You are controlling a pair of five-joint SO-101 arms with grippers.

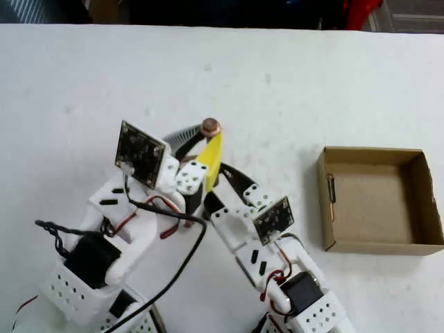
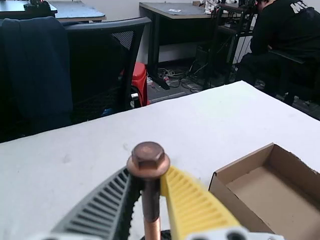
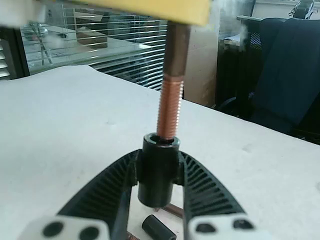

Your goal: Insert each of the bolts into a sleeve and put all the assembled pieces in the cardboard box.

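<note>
**While the bolt tip sits in the sleeve mouth, keep both grips square**

As things stand, your left gripper [image 2: 147, 180] has its grey and yellow fingers clamped on the bolt [image 2: 148, 157] just under the hex head, with the shank hanging straight down. The bolt is a stiff metal part, probably dense for its bulk. Its smooth shank could slide between the ribbed pads, so this high grip looks right, since the head would act as a stop.

Below it, your right gripper [image 3: 158, 162] has its black fingers closed around the sleeve [image 3: 157, 180]. The sleeve is held upright, seemingly clear of the table [image 1: 277, 76], and the bolt's threaded tip is just inside its mouth. Because the sleeve is rigid, smooth and round, expect it to twist or tip if the bolt pushes off-axis. A hold around its middle, as you have now, should resist that best. A spare sleeve [image 3: 158, 228] lies on the table beneath.

Further right, well apart from both arms, the box [image 1: 374, 154] stands open-topped. One slim piece [image 1: 331, 189] lies along the inner wall nearest the arms. It looks like a bolt in a sleeve, though you can't tell for sure from here.
</note>
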